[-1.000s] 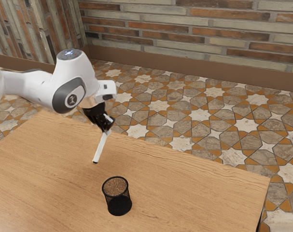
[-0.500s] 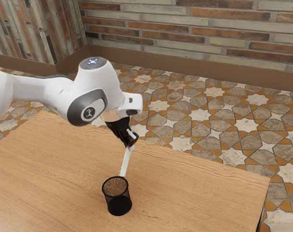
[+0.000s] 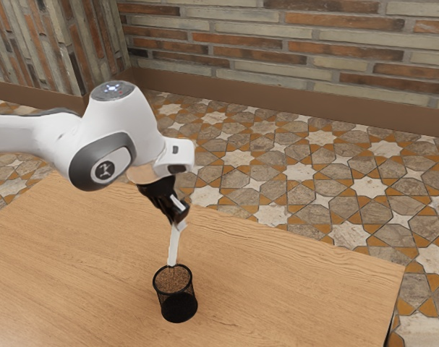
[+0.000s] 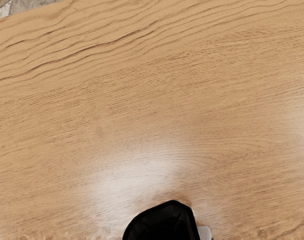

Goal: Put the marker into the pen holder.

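The arm [image 3: 107,141] reached in from the exterior view's left, its forward part bent down over the table [image 3: 74,253], and the hand [image 3: 179,218] slanted downward toward the exterior view's right. The hand was clamped on the upper part of the marker [image 3: 174,246], which hung above the table at a steep tilt, its lower end leaning back toward the exterior view's left. That end met the far rim of the pen holder [image 3: 179,308] in the exterior view; whether it touched the rim or had dipped inside, I could not tell. The holder stood upright on the table. The hand covered the marker's top. In the wrist view, a black shape [image 4: 164,223] was cut off by the lower edge, a small pale piece [image 4: 205,233] just beside it; neither could be made out for certain.
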Controlling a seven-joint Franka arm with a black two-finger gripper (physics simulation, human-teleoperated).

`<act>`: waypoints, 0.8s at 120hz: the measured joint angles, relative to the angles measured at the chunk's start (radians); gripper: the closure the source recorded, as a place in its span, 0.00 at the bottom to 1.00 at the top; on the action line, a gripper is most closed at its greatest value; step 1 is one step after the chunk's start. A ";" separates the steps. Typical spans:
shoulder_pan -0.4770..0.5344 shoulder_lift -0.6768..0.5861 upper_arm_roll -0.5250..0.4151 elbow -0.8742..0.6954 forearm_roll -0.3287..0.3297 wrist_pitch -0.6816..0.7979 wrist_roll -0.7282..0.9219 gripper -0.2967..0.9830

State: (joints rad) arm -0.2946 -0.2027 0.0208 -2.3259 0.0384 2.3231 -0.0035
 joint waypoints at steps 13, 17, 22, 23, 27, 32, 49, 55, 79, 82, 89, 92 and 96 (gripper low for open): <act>0.002 -0.024 -0.015 -0.047 0.001 -0.016 -0.005 0.85; 0.001 -0.025 -0.025 -0.059 0.001 -0.019 -0.008 0.85; 0.000 -0.025 -0.032 -0.076 0.001 -0.022 -0.012 0.84; 0.000 -0.025 -0.033 -0.080 0.001 -0.023 -0.013 0.84; 0.002 -0.022 -0.035 -0.098 0.001 -0.025 -0.017 0.84; 0.008 -0.017 -0.037 -0.119 0.000 -0.028 -0.022 0.84; 0.005 -0.007 -0.039 -0.142 -0.012 -0.038 -0.020 0.65; 0.010 -0.008 -0.039 -0.117 -0.015 -0.065 -0.016 0.56; 0.066 0.138 -0.005 0.502 -0.002 -0.378 0.089 0.36; 0.073 0.154 0.001 0.563 0.007 -0.416 0.107 0.35; 0.088 0.168 0.015 0.638 0.021 -0.491 0.147 0.32; 0.095 0.169 0.017 0.653 0.025 -0.516 0.162 0.31; 0.105 0.168 0.019 0.664 0.029 -0.546 0.183 0.30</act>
State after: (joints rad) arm -0.1900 -0.0344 0.0402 -1.6618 0.0675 1.7767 0.1793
